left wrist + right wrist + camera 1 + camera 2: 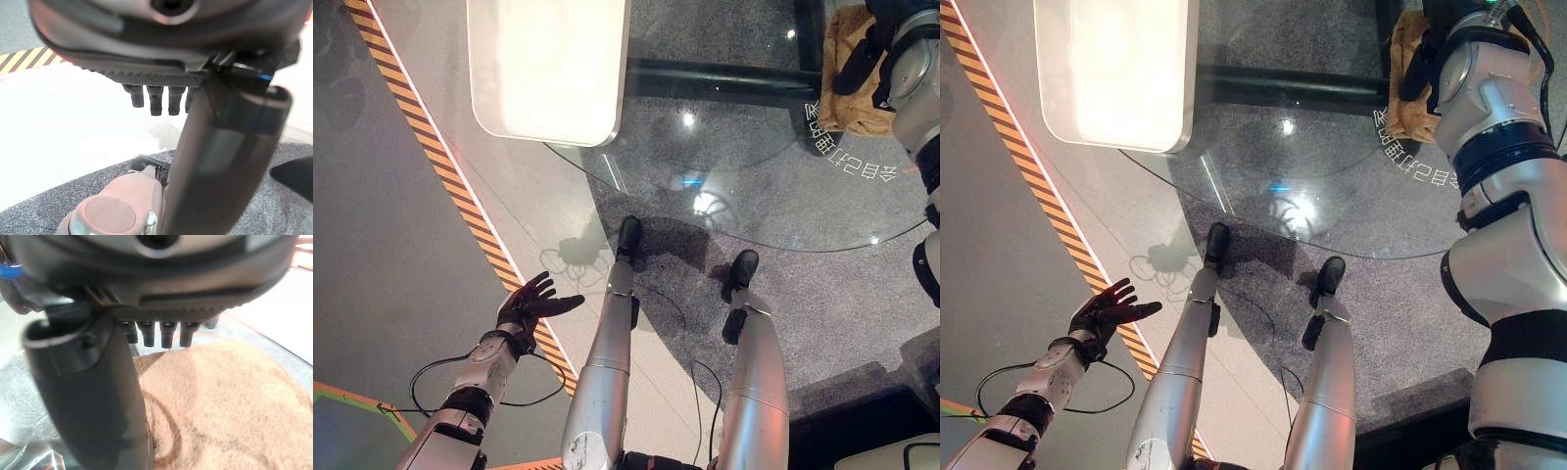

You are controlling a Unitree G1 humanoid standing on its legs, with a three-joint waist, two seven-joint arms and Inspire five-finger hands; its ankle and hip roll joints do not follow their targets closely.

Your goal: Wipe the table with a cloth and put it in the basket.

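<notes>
The right robot hand (1422, 61) lies on the tan cloth (1408, 103) at the far right part of the round glass counter (1332, 211). In the right wrist view its fingers (164, 333) reach out straight over the cloth (234, 406), not curled round it, with the dark thumb (93, 396) standing beside them; the cloth lies spread flat under the palm, and through the glass the grey floor shows. The head views show the same hand from above as a dark shape against the cloth (857, 73), but not how the fingers lie.

The left robot hand (533, 305) hangs low at the robot's left side, well apart from the counter, over the yellow-and-black striped line (440, 162) on the floor. Its fingers are spread and straight, holding nothing. The left wrist view shows its fingertips (155, 100) in a row over pale floor and grey carpet (58, 196).

A white rounded tray (548, 64) lies at the counter's far left. A ring of white characters (847, 157) is printed on the glass near the cloth; they cannot be read from here.
</notes>
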